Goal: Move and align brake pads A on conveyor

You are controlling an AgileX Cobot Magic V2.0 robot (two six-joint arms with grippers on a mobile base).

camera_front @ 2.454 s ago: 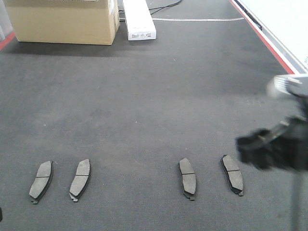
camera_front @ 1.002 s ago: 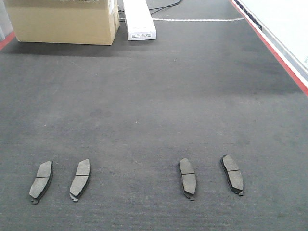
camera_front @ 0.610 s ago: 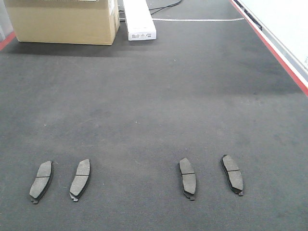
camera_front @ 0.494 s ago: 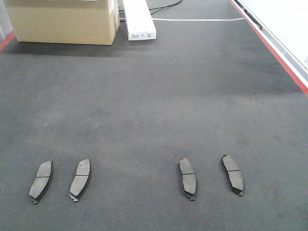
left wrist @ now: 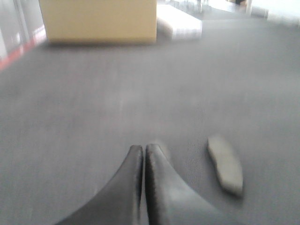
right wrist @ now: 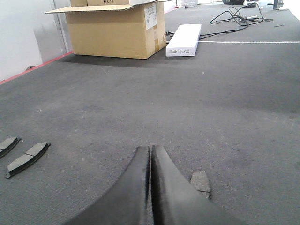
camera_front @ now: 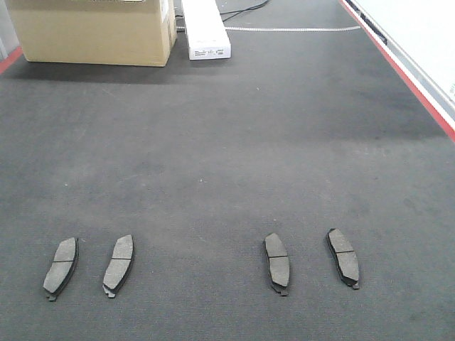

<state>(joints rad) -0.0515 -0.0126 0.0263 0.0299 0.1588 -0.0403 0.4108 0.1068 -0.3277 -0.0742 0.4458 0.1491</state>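
Four brake pads A lie flat on the conveyor [camera_front: 227, 142], set in a rough row near its front edge: a left pair, the first [camera_front: 60, 267] just beside the second [camera_front: 119, 263], and a right pair, the third [camera_front: 277, 262] near the fourth [camera_front: 343, 256], with a wide gap of bare belt between the pairs. Each pad lies lengthwise up the belt, the left two leaning one way and the right two the other, so the row is not quite parallel. Neither arm shows in the front view. The wrist cameras show the left gripper [left wrist: 142, 152] and the right gripper [right wrist: 150, 152] well above the belt, each with its jaws pressed together and empty. One pad sits just right of the left jaws in a blurred picture, another partly hidden beside the right jaws. A cardboard box [camera_front: 92, 32] and a white case [camera_front: 206, 28] stand at the far end. The placing step looks done or close to it; any further move would call for spreading the jaws and squaring a tilted pad to its neighbours.
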